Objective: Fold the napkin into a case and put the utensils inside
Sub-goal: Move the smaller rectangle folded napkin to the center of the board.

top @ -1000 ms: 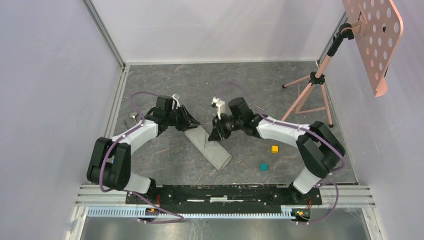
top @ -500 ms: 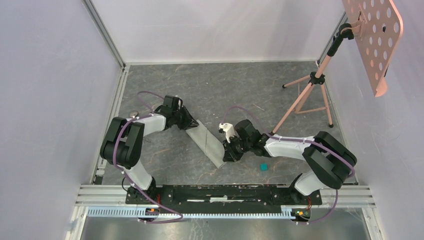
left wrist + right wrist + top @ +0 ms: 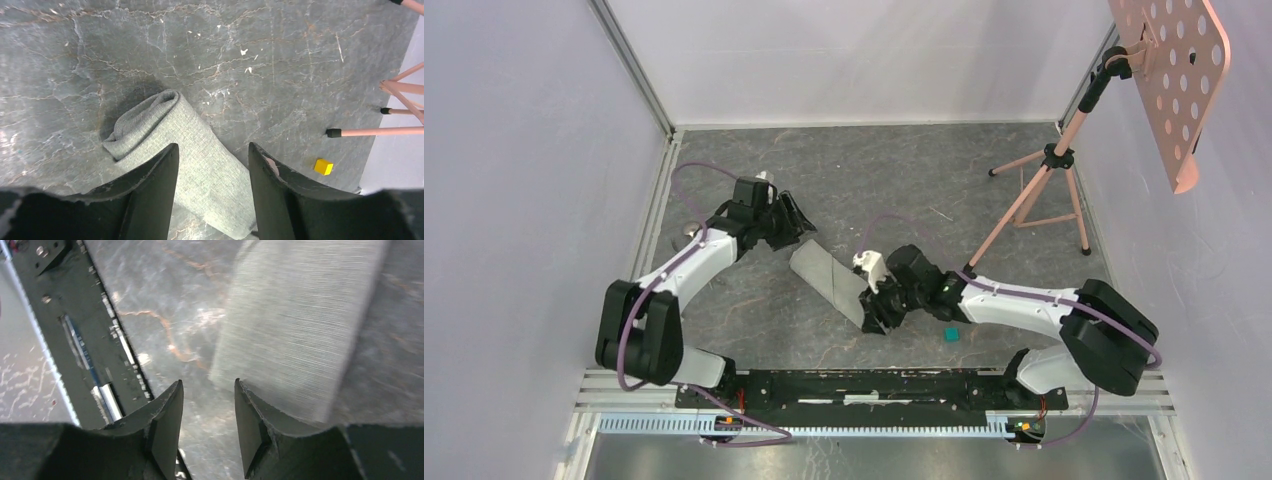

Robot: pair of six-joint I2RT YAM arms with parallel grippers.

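The napkin point(image 3: 832, 282) is a folded grey-green strip lying diagonally on the dark table. Its far end point(image 3: 150, 120) is bunched and rounded. My left gripper point(image 3: 795, 222) hovers open just beyond that far end. In the left wrist view the left gripper point(image 3: 212, 147) has cloth below its gap and nothing between the fingers. My right gripper point(image 3: 874, 311) stands open at the strip's near end. In the right wrist view the right gripper point(image 3: 207, 383) has bare table in its gap, with the napkin point(image 3: 300, 325) beside its right finger. One utensil point(image 3: 688, 232) shows as a small silver bit by the left arm.
A teal cube point(image 3: 951, 334) lies right of the right gripper. A yellow cube point(image 3: 323, 166) sits near the pink tripod's legs point(image 3: 375, 132). The tripod point(image 3: 1044, 190) and its perforated panel point(image 3: 1169, 70) stand at the back right. The black base rail point(image 3: 75, 315) runs close by.
Both grippers have opened. The left one has drawn back off the napkin's far end. The right arm came from the middle of the table down to the near end.
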